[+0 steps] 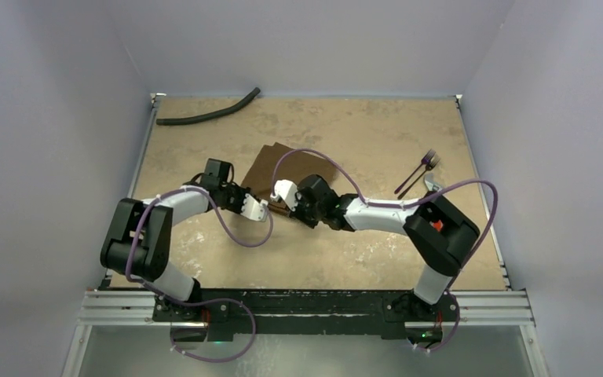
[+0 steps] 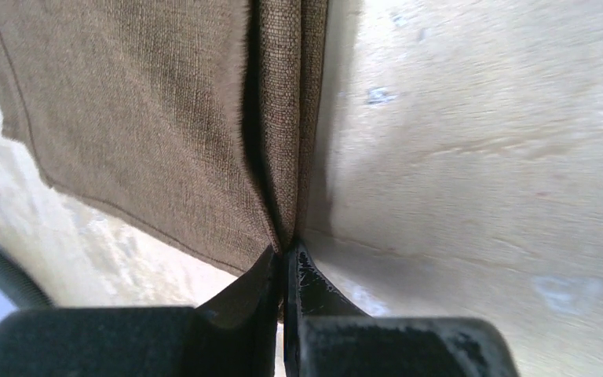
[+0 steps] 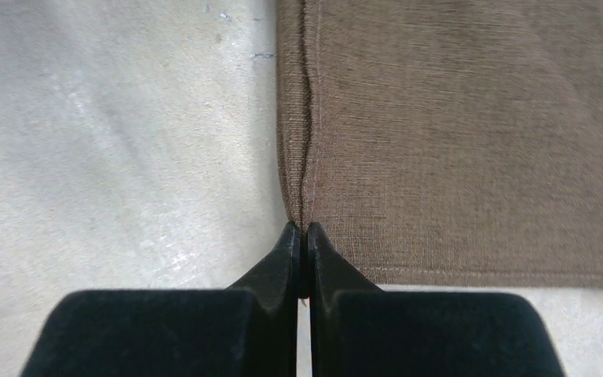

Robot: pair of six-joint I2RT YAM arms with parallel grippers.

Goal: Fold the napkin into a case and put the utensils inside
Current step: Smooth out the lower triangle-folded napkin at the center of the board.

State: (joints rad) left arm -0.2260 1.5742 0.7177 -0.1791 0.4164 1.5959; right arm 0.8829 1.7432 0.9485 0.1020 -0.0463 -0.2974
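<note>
- Left gripper (image 2: 286,258) is pinched tight on the near edge of the brown napkin (image 2: 149,118), and right gripper (image 3: 305,236) likewise
- Cloth spreads away from both claws, towards the far side
- Utensils (image 1: 418,174) lie nearer the right arm

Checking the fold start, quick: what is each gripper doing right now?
Left gripper: closed, pinching the napkin at its edge.
Right gripper: closed, pinching the napkin edge too.
</note>
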